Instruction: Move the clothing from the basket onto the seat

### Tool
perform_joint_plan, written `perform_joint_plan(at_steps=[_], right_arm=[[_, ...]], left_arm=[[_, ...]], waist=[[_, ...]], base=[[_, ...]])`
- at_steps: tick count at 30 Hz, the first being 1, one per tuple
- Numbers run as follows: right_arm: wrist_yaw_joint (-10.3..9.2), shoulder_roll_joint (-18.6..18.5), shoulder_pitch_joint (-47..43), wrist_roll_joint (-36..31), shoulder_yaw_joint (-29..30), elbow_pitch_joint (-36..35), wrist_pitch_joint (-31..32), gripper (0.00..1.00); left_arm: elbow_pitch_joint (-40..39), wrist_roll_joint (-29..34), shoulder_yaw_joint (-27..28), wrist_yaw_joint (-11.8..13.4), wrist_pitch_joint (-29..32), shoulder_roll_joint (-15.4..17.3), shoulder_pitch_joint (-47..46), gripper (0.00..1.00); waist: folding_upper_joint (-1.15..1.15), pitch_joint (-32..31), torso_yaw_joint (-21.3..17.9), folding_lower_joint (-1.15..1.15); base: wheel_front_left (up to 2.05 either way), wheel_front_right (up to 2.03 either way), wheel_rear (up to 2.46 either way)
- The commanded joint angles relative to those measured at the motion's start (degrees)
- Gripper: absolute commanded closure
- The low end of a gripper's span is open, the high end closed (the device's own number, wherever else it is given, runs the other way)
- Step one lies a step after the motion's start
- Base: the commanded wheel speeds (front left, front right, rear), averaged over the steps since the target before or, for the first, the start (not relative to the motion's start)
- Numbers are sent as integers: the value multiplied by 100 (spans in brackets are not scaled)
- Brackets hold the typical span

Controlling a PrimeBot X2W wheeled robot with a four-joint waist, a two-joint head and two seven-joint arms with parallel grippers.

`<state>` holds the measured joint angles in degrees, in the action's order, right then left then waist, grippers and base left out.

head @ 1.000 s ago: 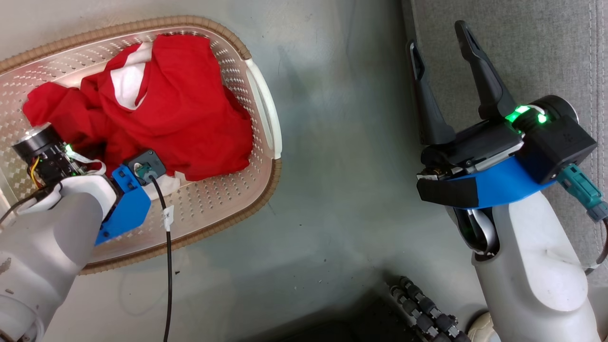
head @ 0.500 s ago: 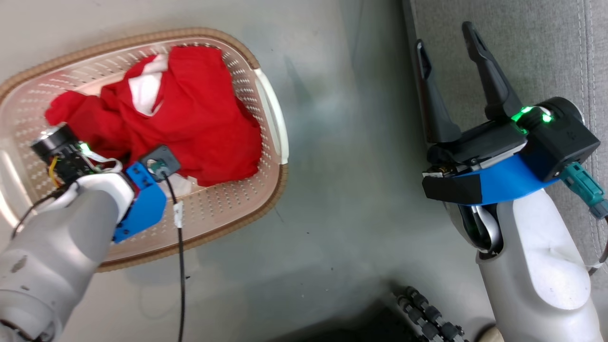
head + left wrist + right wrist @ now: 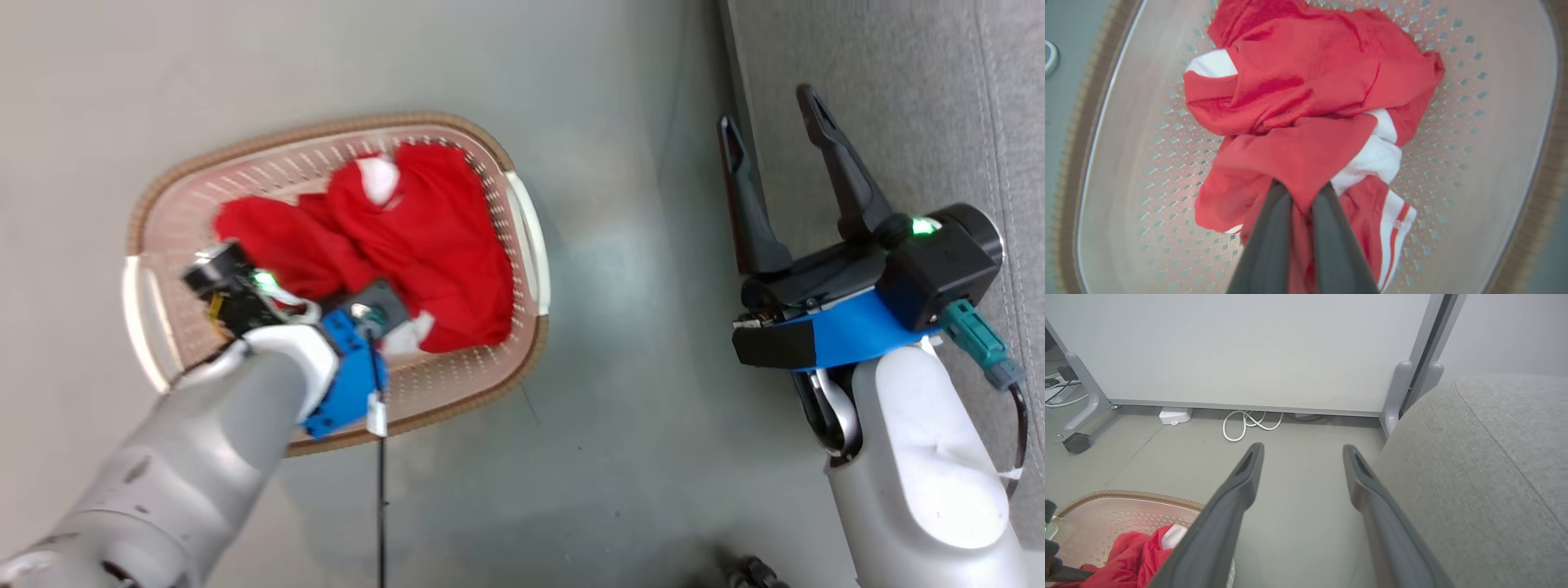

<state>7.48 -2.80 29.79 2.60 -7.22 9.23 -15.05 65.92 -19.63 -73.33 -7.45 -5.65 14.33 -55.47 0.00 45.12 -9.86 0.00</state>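
Your left gripper (image 3: pixel 1300 192): clamped on red clothing (image 3: pixel 1306 81), inside basket (image 3: pixel 326 132). Your right gripper (image 3: pixel 767 110): spread, empty, right of basket. Grey seat (image 3: pixel 914 98): farther right.

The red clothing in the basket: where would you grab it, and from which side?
Pinch a raised fold of the clothing, coming from above. It lies soft and crumpled, and the basket has walls that block a sideways approach. The left gripper is shut on just such a fold.
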Motion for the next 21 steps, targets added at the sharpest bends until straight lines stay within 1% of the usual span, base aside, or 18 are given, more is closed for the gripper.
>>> perform_joint_plan(at_steps=[1, 7, 13, 17, 20, 21], right_arm=[[3, -35, -109, -41, 38, 28, -20, 0], [3, -131, -358, -97, 123, 120, -20, 0], [2, -204, -611, -73, 172, 210, -20, 0], [2, -204, -793, -62, 171, 262, -20, 0], [3, -200, -921, -52, 177, 305, -20, 0], [3, -200, -921, -52, 177, 305, -20, 0]], left_arm=[[-58, -4, -20, -2, -126, -94, 55, 100], [-108, -348, -20, -2, -560, -363, 201, 100], [-132, -838, 70, -2, -848, -553, 355, 100], [-263, -1106, 216, -2, -936, -619, 471, 100], [-464, -1341, 426, -2, -964, -633, 564, 100], [-464, -1341, 426, -2, -964, -633, 564, 100]], waist=[[0, -314, 227, 0], [0, -835, 499, 0], [0, -1357, 716, 0], [0, -1698, 817, 0], [0, -1954, 873, 0], [0, -1954, 873, 0]], base=[[0, 0, 0], [0, 0, 0], [0, 0, 0], [0, 0, 0], [0, 0, 0], [0, 0, 0]])
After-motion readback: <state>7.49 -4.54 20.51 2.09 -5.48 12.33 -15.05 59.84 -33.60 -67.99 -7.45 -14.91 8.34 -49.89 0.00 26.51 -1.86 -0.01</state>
